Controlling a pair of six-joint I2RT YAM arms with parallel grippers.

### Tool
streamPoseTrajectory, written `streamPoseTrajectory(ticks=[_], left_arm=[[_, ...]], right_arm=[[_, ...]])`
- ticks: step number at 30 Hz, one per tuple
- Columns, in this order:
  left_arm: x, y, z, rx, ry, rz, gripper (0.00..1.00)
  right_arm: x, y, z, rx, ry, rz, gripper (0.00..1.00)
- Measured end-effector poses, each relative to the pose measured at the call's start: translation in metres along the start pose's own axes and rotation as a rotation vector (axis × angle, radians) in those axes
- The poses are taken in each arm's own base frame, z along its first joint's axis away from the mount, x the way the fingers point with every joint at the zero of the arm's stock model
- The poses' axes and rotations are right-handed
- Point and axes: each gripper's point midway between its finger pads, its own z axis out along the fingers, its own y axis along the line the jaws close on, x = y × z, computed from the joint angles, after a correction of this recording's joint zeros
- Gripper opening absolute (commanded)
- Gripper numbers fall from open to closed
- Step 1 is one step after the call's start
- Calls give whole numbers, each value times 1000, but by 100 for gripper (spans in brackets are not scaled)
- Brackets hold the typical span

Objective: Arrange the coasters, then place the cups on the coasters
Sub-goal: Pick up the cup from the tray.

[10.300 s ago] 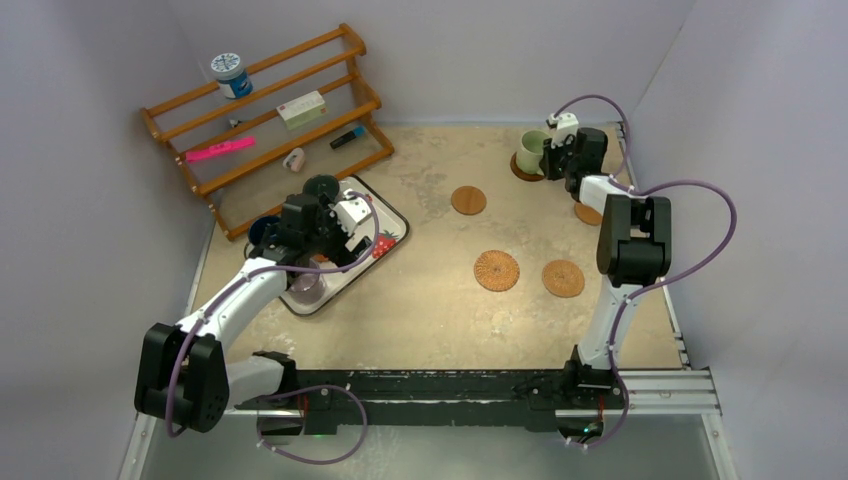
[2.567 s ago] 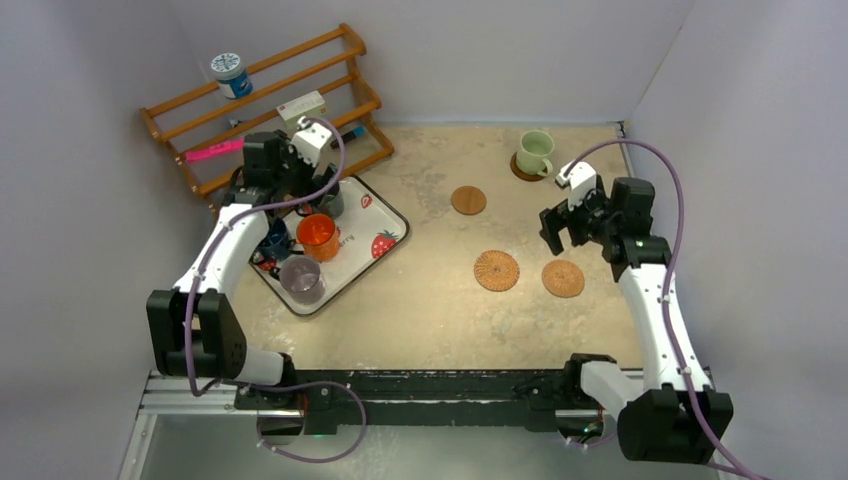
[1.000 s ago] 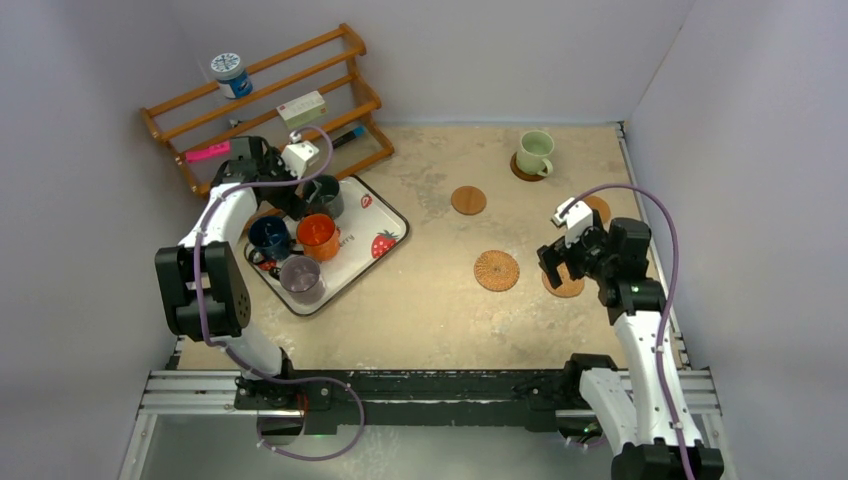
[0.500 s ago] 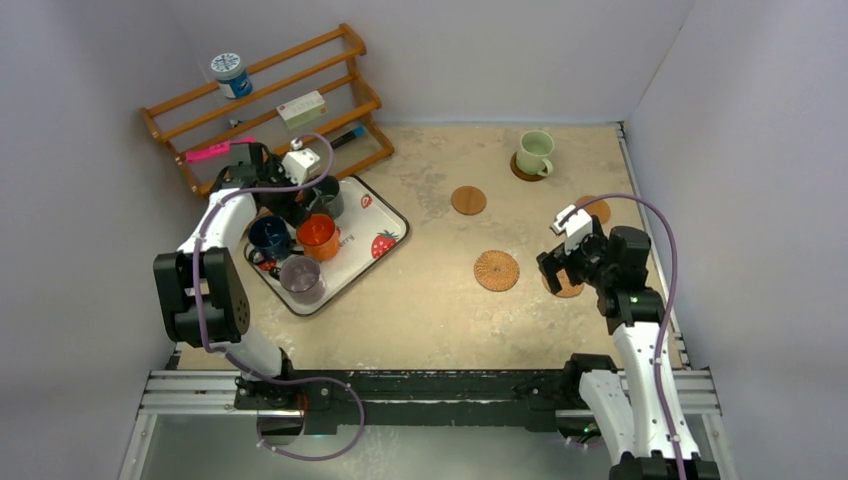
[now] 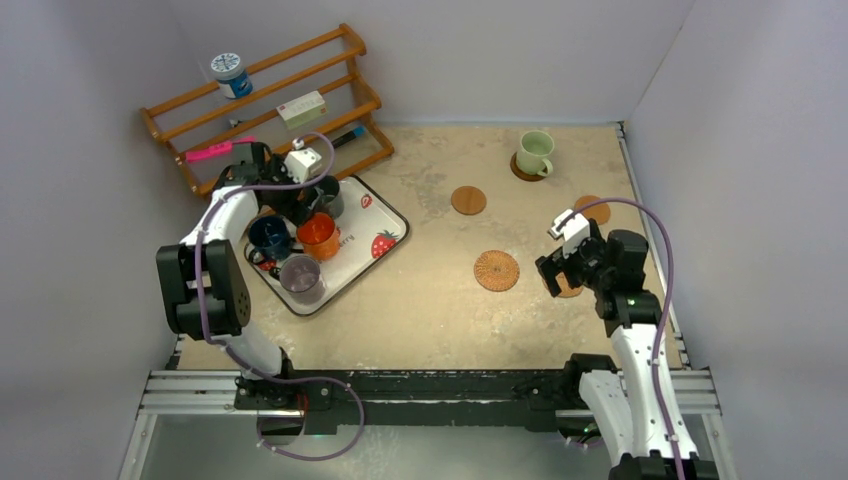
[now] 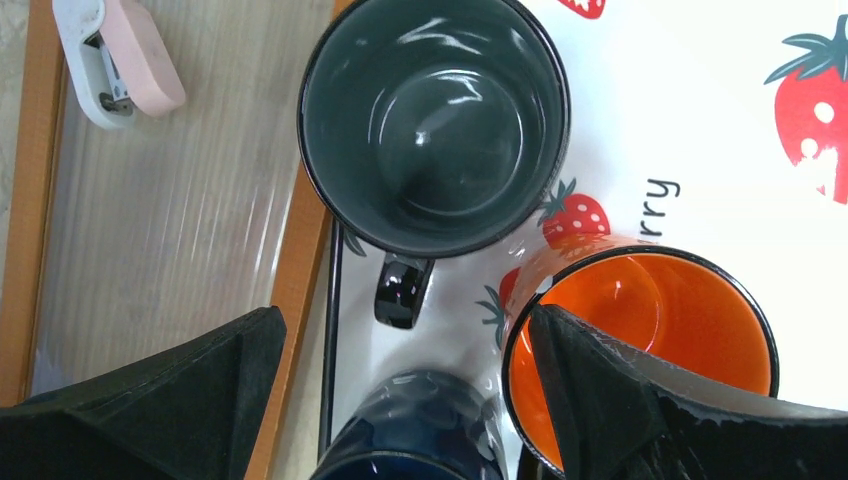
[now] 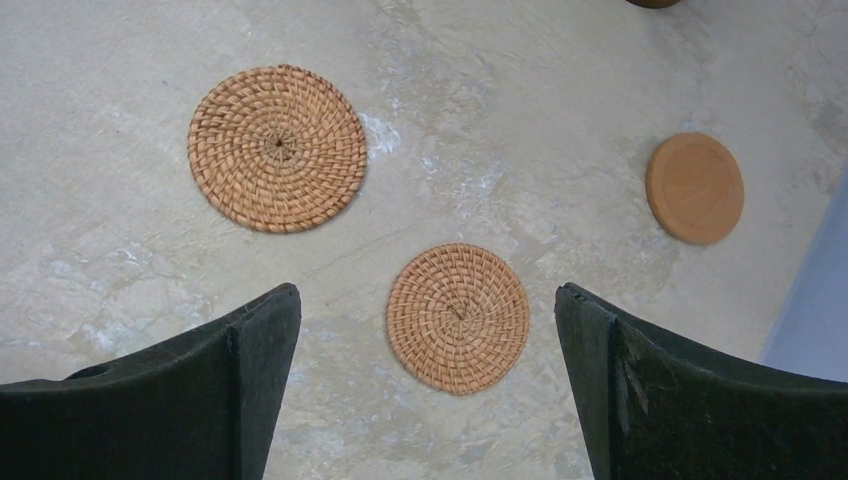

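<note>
Coasters are spread over the right half of the table, one already under the pale green cup; four cups are left on the strawberry tray. The left gripper is held wide apart above the dark grey-green cup, its handle between the fingers; the right gripper, equally spread and empty, is poised over the small woven coaster. Cup placing is judged in hand: a descent onto that cup's rim or handle is called for next.
</note>
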Motion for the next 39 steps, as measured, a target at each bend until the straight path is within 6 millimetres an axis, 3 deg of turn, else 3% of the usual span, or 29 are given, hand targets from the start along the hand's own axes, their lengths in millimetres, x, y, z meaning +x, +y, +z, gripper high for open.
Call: streamPoseTrajectory(ticks=[9,14,19,39], left_arm=[[-10,-2,6,42,-38,-7,99],[-23,-1,-5,29,-79,9,99],[-37,13,-13,-39,-119,29,99],[-11,17,14,-29,-42,15,94]], right_arm=[[3,1,2,-2,3,-3,99],[3,1,2,-1,0,-6,99],[5,2,2,-2,1,-7,99],[4,1,2,1,-4,-14,99]])
